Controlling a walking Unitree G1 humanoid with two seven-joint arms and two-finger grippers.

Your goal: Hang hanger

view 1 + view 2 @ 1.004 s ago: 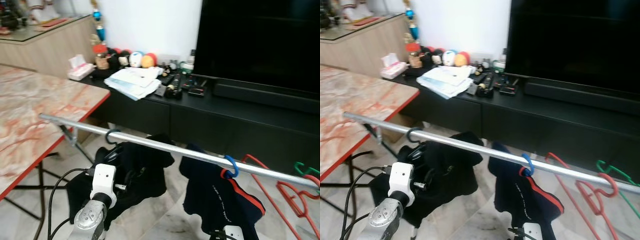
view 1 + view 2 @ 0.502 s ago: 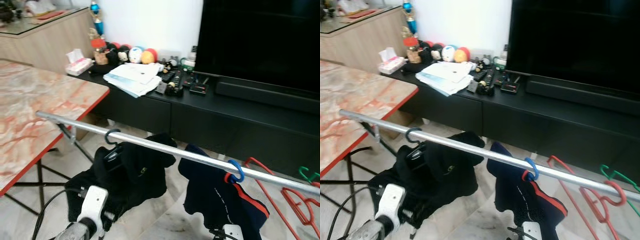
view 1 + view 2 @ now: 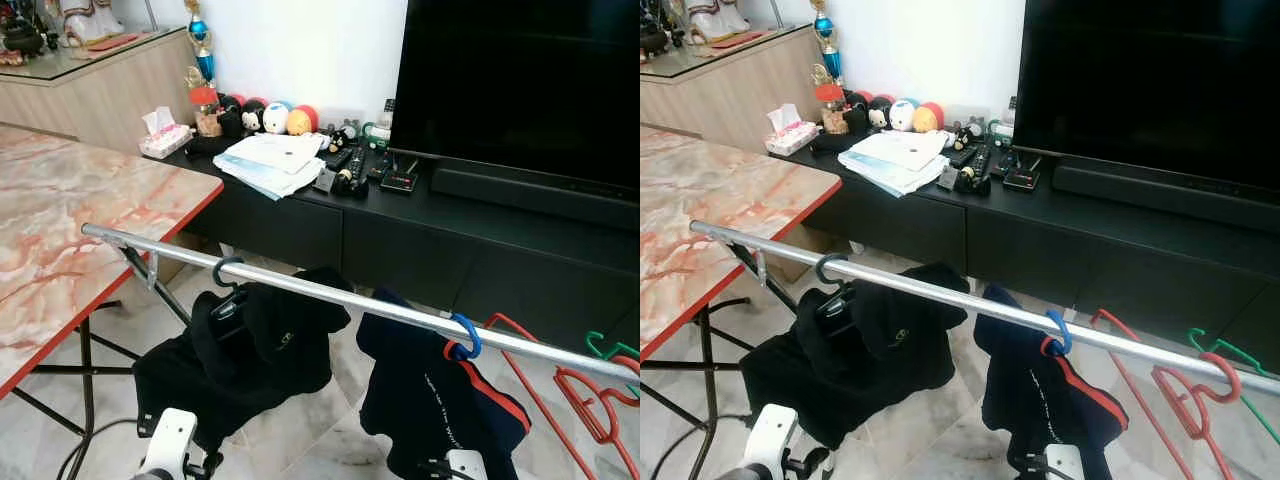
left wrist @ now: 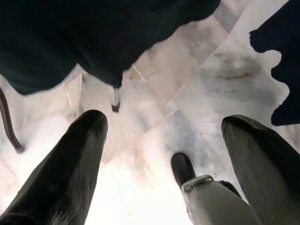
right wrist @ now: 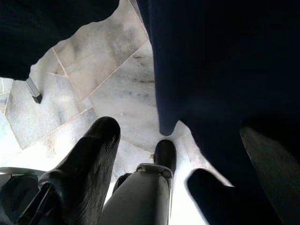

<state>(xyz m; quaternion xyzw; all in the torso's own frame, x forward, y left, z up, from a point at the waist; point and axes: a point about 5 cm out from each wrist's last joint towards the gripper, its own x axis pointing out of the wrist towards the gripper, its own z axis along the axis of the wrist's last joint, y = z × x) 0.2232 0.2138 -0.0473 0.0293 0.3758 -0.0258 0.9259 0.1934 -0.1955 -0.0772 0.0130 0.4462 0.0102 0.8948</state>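
Marble floor (image 4: 211, 89) under silver rail (image 3: 330, 298). Black hanger (image 3: 228, 275) with black garment (image 3: 255, 350) and blue hanger (image 3: 463, 338) with navy garment (image 3: 430, 400) hooked on rail; red hangers (image 3: 590, 400) at far end. Left gripper (image 4: 164, 154) low, fingers (image 4: 70, 159) wide, empty. Right gripper (image 5: 183, 164) beneath navy garment, fingers wide, empty.

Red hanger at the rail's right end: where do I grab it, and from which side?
Judging by its pose, grip the red hanger on its bare sloping arm below the hook, coming from the robot's side with the right gripper; it hangs empty on the rail.
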